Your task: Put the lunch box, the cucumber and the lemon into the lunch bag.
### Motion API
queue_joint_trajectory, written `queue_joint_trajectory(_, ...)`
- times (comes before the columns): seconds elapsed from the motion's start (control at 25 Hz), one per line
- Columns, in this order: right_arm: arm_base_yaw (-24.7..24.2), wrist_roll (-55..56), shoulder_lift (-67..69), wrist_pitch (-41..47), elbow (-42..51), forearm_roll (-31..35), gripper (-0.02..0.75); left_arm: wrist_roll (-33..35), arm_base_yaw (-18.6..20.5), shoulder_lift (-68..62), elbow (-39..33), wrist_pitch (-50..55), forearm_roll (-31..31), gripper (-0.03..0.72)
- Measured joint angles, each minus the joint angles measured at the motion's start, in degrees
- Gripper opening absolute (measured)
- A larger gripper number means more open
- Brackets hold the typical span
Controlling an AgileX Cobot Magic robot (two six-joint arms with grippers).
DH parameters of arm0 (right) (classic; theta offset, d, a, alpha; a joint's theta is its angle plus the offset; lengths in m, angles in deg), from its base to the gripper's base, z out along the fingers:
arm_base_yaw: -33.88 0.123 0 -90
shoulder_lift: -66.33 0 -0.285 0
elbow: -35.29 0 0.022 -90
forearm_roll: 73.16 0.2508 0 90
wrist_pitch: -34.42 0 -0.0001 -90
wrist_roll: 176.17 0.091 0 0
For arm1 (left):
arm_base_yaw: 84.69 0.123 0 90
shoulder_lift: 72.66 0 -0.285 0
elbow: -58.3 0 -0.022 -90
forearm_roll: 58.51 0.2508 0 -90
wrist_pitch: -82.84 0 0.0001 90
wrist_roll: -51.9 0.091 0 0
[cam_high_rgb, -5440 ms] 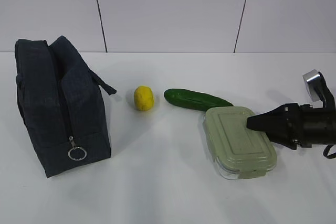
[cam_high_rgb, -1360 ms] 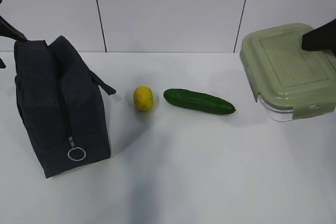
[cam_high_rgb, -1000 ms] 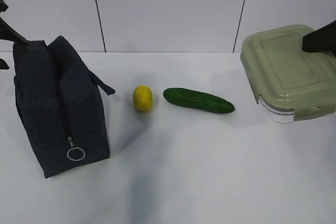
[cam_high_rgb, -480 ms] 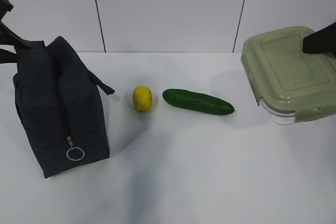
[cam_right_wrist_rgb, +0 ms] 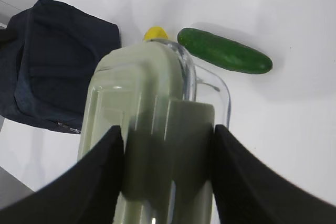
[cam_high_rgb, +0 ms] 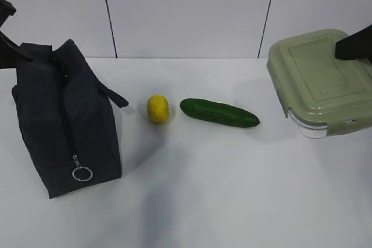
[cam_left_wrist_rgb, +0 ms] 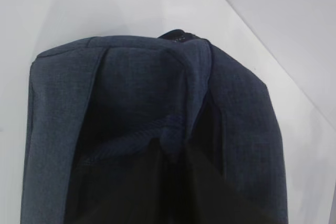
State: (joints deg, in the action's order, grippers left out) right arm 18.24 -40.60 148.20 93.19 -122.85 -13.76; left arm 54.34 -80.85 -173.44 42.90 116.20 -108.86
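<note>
The dark navy lunch bag stands at the left of the table, zipper ring hanging low on its front. My left gripper is at the bag's far top end, its dark jaws pinched on a fold of the fabric. The yellow lemon and the green cucumber lie side by side mid-table. At the right, the lunch box with its sage-green lid hangs tilted above the table. My right gripper is shut on the lunch box's edge.
White tabletop runs under everything, with a white panelled wall behind. The bag's strap handle sticks out toward the lemon. The right wrist view looks past the box at the bag, lemon and cucumber.
The left jaws have come together on the bag's top end, and the fabric there has bunched and shifted slightly. The lunch box stays held in the same place.
</note>
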Motion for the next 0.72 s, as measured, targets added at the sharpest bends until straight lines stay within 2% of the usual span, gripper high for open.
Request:
queue_joint_trajectory(0.52,0.0,2.6,0.0,2.6,-0.2,-0.7,0.391,2.7,0.0,2.1,0.1,5.9,2.2,0.03)
queue_joint_trajectory(0.72,1.1,6.2,0.0,3.1,-2.7,-3.5,0.391,2.8,-0.1,2.8,0.1,7.6,3.7,0.03)
